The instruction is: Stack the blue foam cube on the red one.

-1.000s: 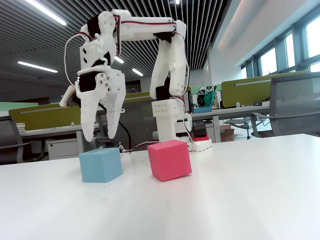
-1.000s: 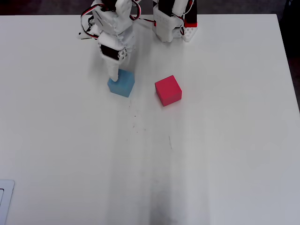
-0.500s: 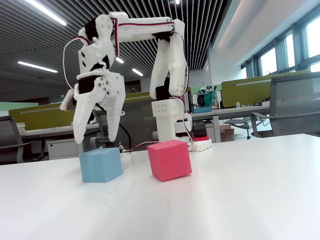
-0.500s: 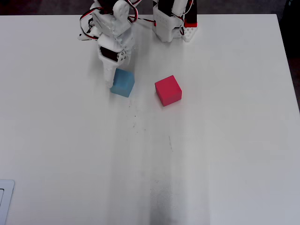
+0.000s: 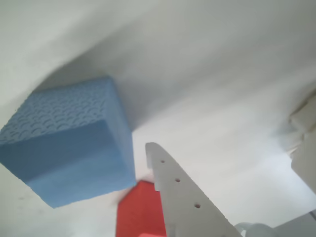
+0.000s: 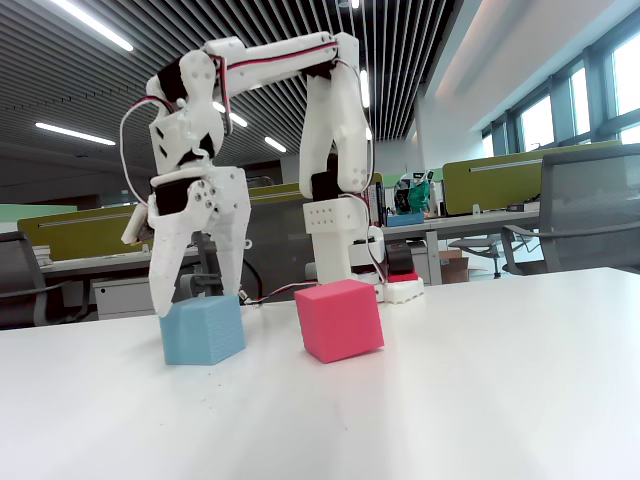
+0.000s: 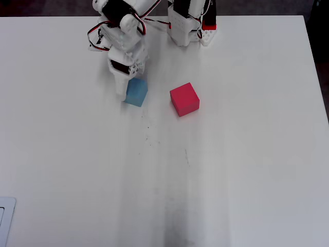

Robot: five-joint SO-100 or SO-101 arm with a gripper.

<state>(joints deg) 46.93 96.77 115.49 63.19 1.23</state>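
The blue foam cube (image 6: 203, 331) sits on the white table, left of the red foam cube (image 6: 340, 320) in the fixed view, with a gap between them. My gripper (image 6: 195, 298) is open and hangs just over the blue cube, fingertips at about its top edge, holding nothing. In the overhead view the gripper (image 7: 123, 88) covers the blue cube's (image 7: 137, 93) upper left side, and the red cube (image 7: 184, 99) lies to its right. In the wrist view the blue cube (image 5: 69, 143) is left of one finger (image 5: 177, 192), with the red cube (image 5: 139, 215) below it.
The arm's base (image 7: 185, 25) stands at the table's far edge, behind the red cube. The white table (image 7: 205, 170) stretches wide in front of the cubes. A pale flat object (image 7: 5, 221) lies at the lower left corner.
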